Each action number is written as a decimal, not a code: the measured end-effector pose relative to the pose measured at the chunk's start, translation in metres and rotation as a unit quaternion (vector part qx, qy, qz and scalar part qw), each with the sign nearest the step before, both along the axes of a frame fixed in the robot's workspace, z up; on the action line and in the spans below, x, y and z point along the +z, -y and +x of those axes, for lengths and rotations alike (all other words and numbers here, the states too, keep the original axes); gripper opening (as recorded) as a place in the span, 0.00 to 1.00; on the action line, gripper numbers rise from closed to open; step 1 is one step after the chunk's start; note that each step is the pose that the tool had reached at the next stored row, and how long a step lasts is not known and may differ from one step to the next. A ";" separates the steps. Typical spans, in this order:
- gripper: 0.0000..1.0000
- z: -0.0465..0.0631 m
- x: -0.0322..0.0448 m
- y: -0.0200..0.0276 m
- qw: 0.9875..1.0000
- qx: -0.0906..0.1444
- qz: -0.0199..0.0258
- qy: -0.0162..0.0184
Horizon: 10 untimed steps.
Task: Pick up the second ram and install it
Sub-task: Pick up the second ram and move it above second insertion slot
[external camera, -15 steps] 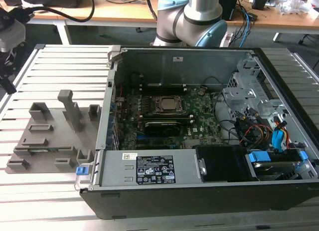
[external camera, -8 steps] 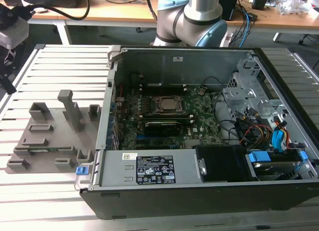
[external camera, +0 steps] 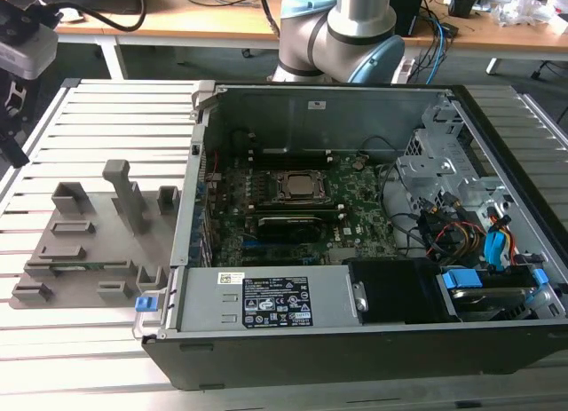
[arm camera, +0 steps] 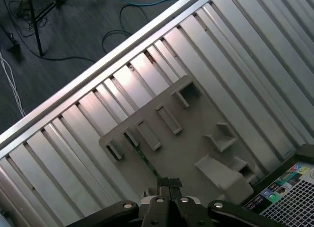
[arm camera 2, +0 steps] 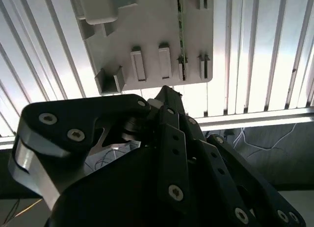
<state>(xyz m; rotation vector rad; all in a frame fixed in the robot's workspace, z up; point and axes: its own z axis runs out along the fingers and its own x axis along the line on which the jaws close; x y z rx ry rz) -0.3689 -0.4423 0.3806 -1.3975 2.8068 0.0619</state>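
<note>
First wrist view: the thin green circuit-board ram stick (arm camera: 143, 157) stands on edge in a slot of the flat grey plastic holder tray (arm camera: 196, 138).
Jaws: clenched together, nothing between them, hanging over the tray, clear of the stick.
Bench: the silver slatted aluminium bench (arm camera: 73, 134) carries the tray, just beside the open black computer case (external camera: 355, 362).
</note>
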 end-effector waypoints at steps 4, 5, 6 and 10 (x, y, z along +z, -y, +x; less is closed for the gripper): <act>0.11 0.000 0.0000 0.0000 1.000 0.023 0.000 0.000; 0.11 0.000 0.0000 0.0000 1.000 0.027 0.000 0.000; 0.11 0.000 0.0000 0.0000 1.000 0.031 0.000 0.000; 0.11 0.000 0.0000 0.0000 0.999 0.049 0.000 0.000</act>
